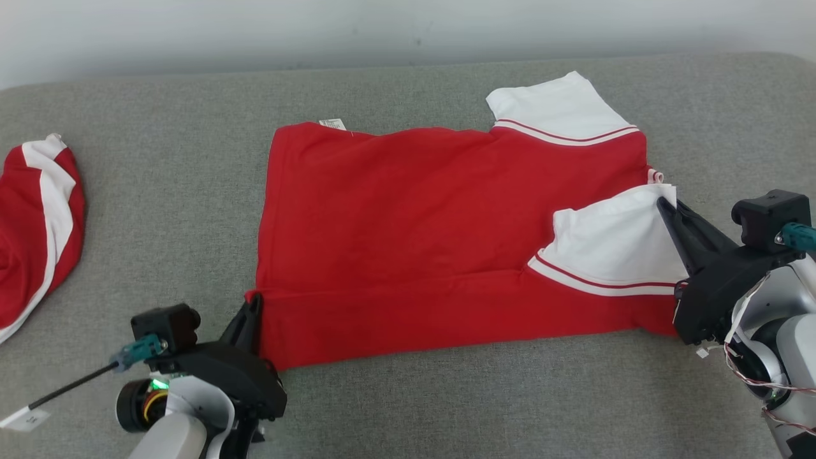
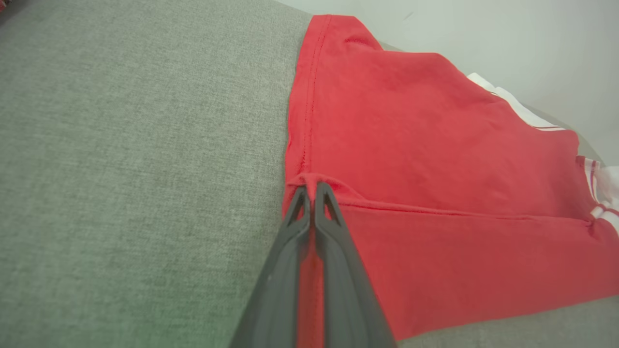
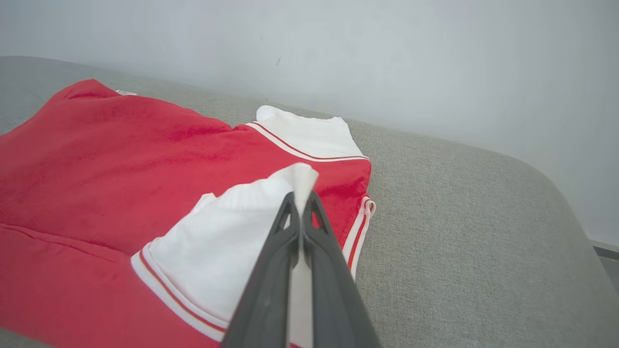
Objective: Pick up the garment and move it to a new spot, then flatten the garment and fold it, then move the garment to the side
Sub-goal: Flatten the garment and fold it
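In the head view the red garment (image 1: pixel 414 236) lies spread on the grey padded surface (image 1: pixel 159 191), stretched between the two claws. The left claw (image 1: pixel 254 305) is pinched shut on the near hem corner, beside a band of cloth already turned over. The right claw (image 1: pixel 664 207) is clamped on the tip of the near white sleeve (image 1: pixel 612 242), which lies folded in over the red body. A second red-and-white garment (image 1: pixel 35 223) sits bunched well out beyond the left claw, apart from the work. In the left wrist view the left claw (image 2: pixel 313 191) closes on a small peak of red hem, with the cloth running ahead and to its right. In the right wrist view the right claw (image 3: pixel 300 200) nips a thin white point of sleeve at its tips, the red body lying to its left. The cloth looks light, limp and soft, so it should sag and drape from any hold. Corners, hems and seams, where it lies doubled, seem the best places to take hold. So fine a pinch might slip if pulled hard.
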Available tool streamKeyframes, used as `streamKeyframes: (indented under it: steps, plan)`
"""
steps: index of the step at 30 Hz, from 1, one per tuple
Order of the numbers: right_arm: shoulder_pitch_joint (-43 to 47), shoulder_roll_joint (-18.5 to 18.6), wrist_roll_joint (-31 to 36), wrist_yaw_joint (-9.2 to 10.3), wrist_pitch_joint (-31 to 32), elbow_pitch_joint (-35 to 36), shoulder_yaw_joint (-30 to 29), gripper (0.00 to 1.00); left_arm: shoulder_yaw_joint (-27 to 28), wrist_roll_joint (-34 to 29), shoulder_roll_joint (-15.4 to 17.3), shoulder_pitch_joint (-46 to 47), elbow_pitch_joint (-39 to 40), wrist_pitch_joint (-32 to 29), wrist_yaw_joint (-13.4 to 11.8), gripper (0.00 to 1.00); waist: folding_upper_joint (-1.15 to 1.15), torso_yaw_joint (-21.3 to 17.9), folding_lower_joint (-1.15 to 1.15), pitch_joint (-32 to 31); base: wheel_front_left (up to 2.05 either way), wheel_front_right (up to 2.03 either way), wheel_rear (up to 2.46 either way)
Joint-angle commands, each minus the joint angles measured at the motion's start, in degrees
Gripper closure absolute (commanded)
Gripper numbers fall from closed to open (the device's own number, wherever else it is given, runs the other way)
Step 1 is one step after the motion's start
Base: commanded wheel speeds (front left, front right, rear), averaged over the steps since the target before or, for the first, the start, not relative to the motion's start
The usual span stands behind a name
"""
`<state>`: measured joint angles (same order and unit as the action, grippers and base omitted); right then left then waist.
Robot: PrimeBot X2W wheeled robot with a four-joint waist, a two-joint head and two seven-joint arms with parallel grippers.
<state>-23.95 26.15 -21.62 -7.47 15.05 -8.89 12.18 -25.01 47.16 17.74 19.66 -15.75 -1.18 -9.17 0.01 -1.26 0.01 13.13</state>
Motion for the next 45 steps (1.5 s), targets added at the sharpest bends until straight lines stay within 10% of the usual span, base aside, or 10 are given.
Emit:
streamKeyframes:
  steps: [1,16,17,19,20,21,28,45]
  plan:
    - [-0.8,0.4,-0.2,-0.06,-0.9,-0.9,0.0,1.0,0.1,-0.7,0.1,1.8,-0.5,0.4,0.2,1.0,-0.01,0.3,-0.01,0.5,0.0,0.0,0.0]
    - [-3.2,-1.6,1.3,-0.06,-5.2,-5.4,-0.4,1.0,-1.6,-2.6,-0.7,8.9,-7.2,-0.7,0.6,1.0,-0.01,-0.2,-0.01,2.2,0.0,0.0,0.0]
    - [-3.6,-1.6,1.4,-0.06,-5.6,-5.8,-0.1,1.0,-1.7,-2.6,-0.7,9.1,-7.7,-0.7,0.7,0.95,-0.01,-0.2,-0.01,2.3,0.0,0.0,0.0]
    - [-4.4,-1.9,1.3,-0.06,-7.0,-6.5,0.5,1.0,-2.0,-3.0,-0.9,9.3,-8.8,-0.5,0.7,0.45,-0.01,-0.1,-0.01,2.5,0.0,0.0,0.0]
    - [-4.6,-2.0,1.4,-0.06,-7.6,-7.0,0.7,0.8,-2.0,-3.2,-1.0,9.5,-9.2,-0.2,0.7,0.12,-0.01,-0.1,-0.01,2.5,0.0,0.0,0.0]
    - [-4.7,-2.1,1.6,-0.06,-8.1,-7.7,0.9,0.0,-2.0,-3.2,-1.1,9.7,-9.6,0.2,0.7,0.0,-0.01,0.0,-0.01,2.5,0.0,0.0,0.0]
    - [-4.6,-4.8,1.2,-0.06,-11.1,-10.8,-2.1,0.0,-2.0,-4.0,-1.3,7.8,-11.8,4.1,0.5,0.0,-0.01,0.6,-0.01,0.6,0.0,0.0,0.0]
    - [10.8,-14.7,3.6,-0.06,11.3,-2.4,-21.2,0.0,-6.7,-8.3,0.4,-0.8,-6.5,6.1,-2.5,0.0,-0.01,1.0,-0.01,-1.9,0.0,0.0,0.0]
